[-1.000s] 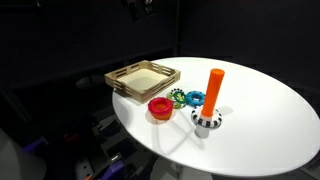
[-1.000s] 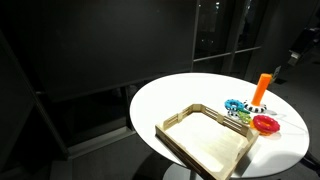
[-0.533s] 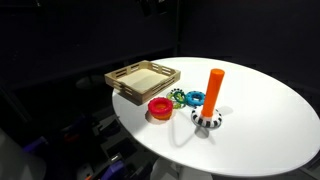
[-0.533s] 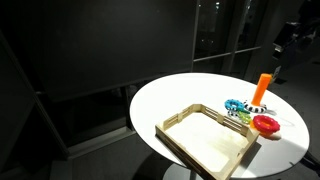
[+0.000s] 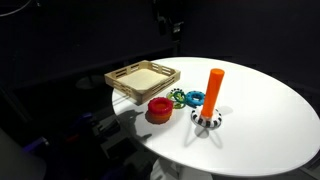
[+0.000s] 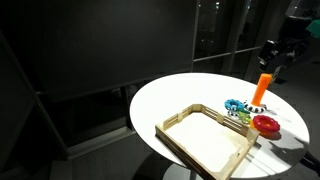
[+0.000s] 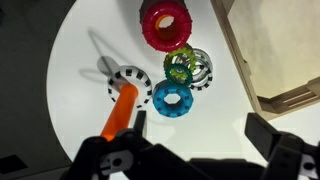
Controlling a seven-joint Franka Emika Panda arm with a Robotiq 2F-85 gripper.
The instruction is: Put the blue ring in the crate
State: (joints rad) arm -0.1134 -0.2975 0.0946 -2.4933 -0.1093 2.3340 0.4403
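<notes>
The blue ring (image 7: 172,98) lies flat on the white round table, between the orange peg (image 7: 121,112) and the dark green ring (image 7: 180,68). It shows in both exterior views (image 5: 194,98) (image 6: 234,105). The crate (image 5: 143,78) (image 6: 205,140) (image 7: 270,50), a shallow tan wooden tray, sits empty at the table edge beside the rings. My gripper (image 7: 200,135) is open and empty, high above the table with the blue ring just ahead of its fingers. It appears dark in both exterior views (image 5: 170,20) (image 6: 275,55).
A larger red ring (image 7: 166,25) (image 5: 159,107) lies beyond the green ring. The orange peg (image 5: 214,92) stands upright on a black-and-white striped base (image 5: 207,120). A striped ring lies under the green ring. The white table (image 5: 260,130) ends close to the crate.
My gripper has moved down and across from the dark background to a spot above the rings and peg. The rings, peg and crate have not moved.
</notes>
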